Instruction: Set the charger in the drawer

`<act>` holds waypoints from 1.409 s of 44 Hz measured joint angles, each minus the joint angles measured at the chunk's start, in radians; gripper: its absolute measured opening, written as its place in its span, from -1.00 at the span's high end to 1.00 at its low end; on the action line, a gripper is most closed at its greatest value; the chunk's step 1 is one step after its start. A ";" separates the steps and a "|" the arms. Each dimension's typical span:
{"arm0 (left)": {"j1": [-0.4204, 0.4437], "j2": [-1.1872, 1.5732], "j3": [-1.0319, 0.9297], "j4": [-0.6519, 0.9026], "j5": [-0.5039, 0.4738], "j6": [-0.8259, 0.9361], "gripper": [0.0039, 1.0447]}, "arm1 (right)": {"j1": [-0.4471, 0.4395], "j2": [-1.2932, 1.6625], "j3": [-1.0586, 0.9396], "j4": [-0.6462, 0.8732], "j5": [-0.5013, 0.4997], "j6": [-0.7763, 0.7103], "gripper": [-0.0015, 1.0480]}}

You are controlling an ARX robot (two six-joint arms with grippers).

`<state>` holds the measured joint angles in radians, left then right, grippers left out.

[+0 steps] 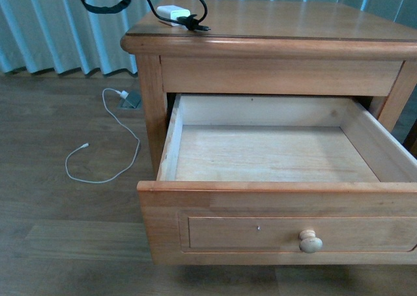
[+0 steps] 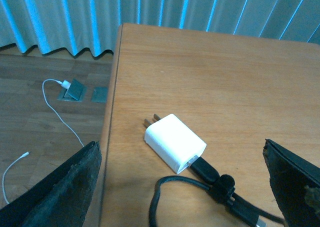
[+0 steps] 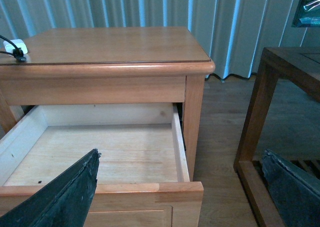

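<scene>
The nightstand is the biggest thing before me. Its drawer stands pulled well out, with the pale floor bare. My right gripper hangs over the drawer's near corner, jaws spread wide and holding nothing. My left gripper hovers above the nightstand top, also spread wide. The charger lies flat on the wood between and below its fingers, touching neither.

I judge that this is the approach to the pick, so nothing is grasped yet. Next I should lower the left jaws, close them across the white block's sides, then lift and carry it down into the drawer. The looped black cable trails toward one finger and could snag or drag.

Only my left wrist view shows the prongs and the cable's clasp. Only the front view shows the knob. Only my right wrist view shows a dark side table beyond that jaw.
</scene>
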<state>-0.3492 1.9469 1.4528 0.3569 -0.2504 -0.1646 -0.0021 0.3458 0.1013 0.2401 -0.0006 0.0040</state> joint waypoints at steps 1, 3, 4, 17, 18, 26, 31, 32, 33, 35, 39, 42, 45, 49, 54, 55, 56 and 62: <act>-0.004 0.027 0.030 -0.010 -0.003 -0.003 -0.89 | 0.000 0.000 0.000 0.000 0.000 0.000 -0.84; -0.011 0.071 0.079 -0.036 -0.023 -0.012 -0.89 | 0.000 0.000 0.000 0.000 0.000 0.000 -0.84; -0.015 0.096 0.109 -0.051 -0.029 -0.018 -0.89 | 0.000 0.000 0.000 0.000 0.000 0.000 -0.84; -0.032 0.274 0.335 -0.154 -0.129 -0.077 -0.89 | 0.000 0.000 0.000 0.000 0.000 0.000 -0.84; -0.032 0.283 0.347 -0.160 -0.132 -0.077 -0.89 | 0.000 0.000 0.000 0.000 0.000 0.000 -0.84; -0.037 0.334 0.424 -0.205 -0.167 -0.102 -0.89 | 0.000 0.000 0.000 0.000 0.000 0.000 -0.84; -0.038 0.353 0.457 -0.251 -0.198 -0.103 -0.87 | 0.000 0.000 0.000 0.000 0.000 0.000 -0.84; -0.038 0.354 0.462 -0.259 -0.202 -0.103 -0.82 | 0.000 0.000 0.000 0.000 0.000 0.000 -0.84; -0.038 0.357 0.467 -0.270 -0.204 -0.103 -0.72 | 0.000 0.000 0.000 0.000 0.000 0.000 -0.84; -0.038 0.360 0.471 -0.279 -0.210 -0.102 -0.58 | 0.000 0.000 0.000 0.000 0.000 0.000 -0.84; -0.038 0.366 0.479 -0.289 -0.219 -0.103 -0.35 | 0.000 0.000 0.000 0.000 0.000 0.000 -0.84; -0.037 0.369 0.484 -0.296 -0.220 -0.103 -0.18 | 0.000 0.000 0.000 0.000 0.000 0.000 -0.84; -0.034 0.370 0.489 -0.305 -0.222 -0.108 0.09 | 0.000 0.000 0.000 0.000 0.000 0.000 -0.84; -0.033 0.371 0.490 -0.304 -0.210 -0.124 0.45 | 0.000 0.000 0.000 0.000 0.000 0.000 -0.84; -0.033 0.355 0.460 -0.276 -0.203 -0.125 0.69 | 0.000 0.000 0.000 0.000 0.000 0.000 -0.84; -0.033 0.352 0.455 -0.272 -0.203 -0.125 0.70 | 0.000 0.000 0.000 0.000 0.000 0.000 -0.84; -0.033 0.345 0.441 -0.262 -0.199 -0.122 0.70 | 0.000 0.000 0.000 0.000 0.000 0.000 -0.84; -0.032 0.295 0.354 -0.199 -0.171 -0.107 0.71 | 0.000 0.000 0.000 0.000 0.000 0.000 -0.84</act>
<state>-0.3809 2.2417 1.8072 0.1581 -0.4213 -0.2714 -0.0021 0.3458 0.1013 0.2401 -0.0010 0.0040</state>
